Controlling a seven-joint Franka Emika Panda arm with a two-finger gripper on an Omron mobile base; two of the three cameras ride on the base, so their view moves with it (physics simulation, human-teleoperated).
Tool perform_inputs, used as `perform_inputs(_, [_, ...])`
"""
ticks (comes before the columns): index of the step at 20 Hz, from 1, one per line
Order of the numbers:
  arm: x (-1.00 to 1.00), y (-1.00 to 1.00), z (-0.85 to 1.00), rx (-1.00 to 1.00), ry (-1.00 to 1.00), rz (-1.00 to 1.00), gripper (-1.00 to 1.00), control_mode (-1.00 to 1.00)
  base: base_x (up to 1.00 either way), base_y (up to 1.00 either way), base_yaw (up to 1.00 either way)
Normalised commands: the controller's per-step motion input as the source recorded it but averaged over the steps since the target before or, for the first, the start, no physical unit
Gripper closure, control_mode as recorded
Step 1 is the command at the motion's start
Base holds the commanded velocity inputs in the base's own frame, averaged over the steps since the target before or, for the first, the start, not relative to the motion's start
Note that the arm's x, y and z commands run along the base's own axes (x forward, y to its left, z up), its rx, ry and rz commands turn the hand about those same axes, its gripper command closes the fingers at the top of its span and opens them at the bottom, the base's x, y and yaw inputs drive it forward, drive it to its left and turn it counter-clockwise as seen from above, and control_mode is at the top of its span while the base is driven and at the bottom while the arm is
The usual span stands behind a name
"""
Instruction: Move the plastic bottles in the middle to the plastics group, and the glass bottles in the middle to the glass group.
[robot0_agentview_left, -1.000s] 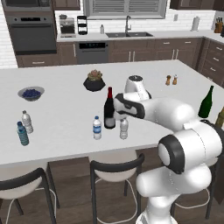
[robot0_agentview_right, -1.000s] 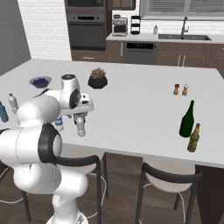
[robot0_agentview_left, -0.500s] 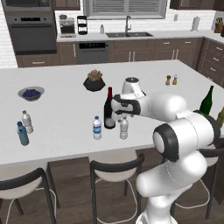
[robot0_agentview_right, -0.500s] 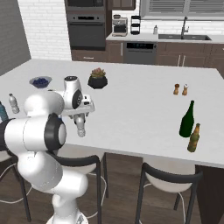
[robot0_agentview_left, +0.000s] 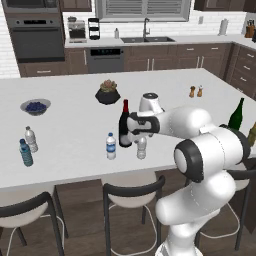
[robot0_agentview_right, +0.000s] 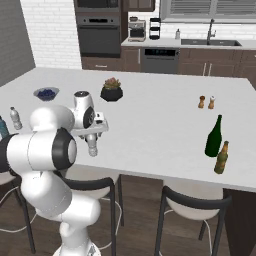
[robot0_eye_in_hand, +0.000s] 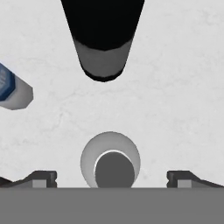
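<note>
The plain greyish plastic bottle (robot0_agentview_left: 142, 149) stands near the counter's front edge, and my gripper (robot0_agentview_left: 140, 134) hangs open just above its cap. From above, in the hand view, its dark grey cap (robot0_eye_in_hand: 113, 168) sits midway between my fingertips (robot0_eye_in_hand: 43, 178), with the gripper (robot0_eye_in_hand: 111, 180) straddling it without touching. The dark wine bottle (robot0_agentview_left: 124, 126) with a red neck stands just behind it (robot0_eye_in_hand: 103, 41). The blue-label bottle (robot0_agentview_left: 111, 146) is to the left (robot0_eye_in_hand: 12, 90). The plastics group (robot0_agentview_left: 27, 146) is far left. The glass group, a green bottle (robot0_agentview_right: 214, 136) and an amber one (robot0_agentview_right: 220, 158), is far right.
A dark plant bowl (robot0_agentview_left: 108, 93) and a bowl of blueberries (robot0_agentview_left: 35, 106) sit further back on the white counter (robot0_agentview_left: 70, 125). Salt and pepper shakers (robot0_agentview_left: 195, 91) stand at the back right. Bar stools (robot0_agentview_left: 131, 192) line the counter's front edge.
My hand has drifted a little to the left and settled over the plain bottle. The jaws stay wide open and no bottle has moved.
</note>
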Motion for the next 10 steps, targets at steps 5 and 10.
perform_inputs(5, [0.01, 0.0, -0.02, 0.04, -0.03, 0.02, -1.0, -1.0, 0.0, 0.0, 0.0])
perform_inputs(10, [0.0, 0.0, -0.01, 0.0, -0.03, 0.02, -1.0, -1.0, 0.0, 0.0, 0.0])
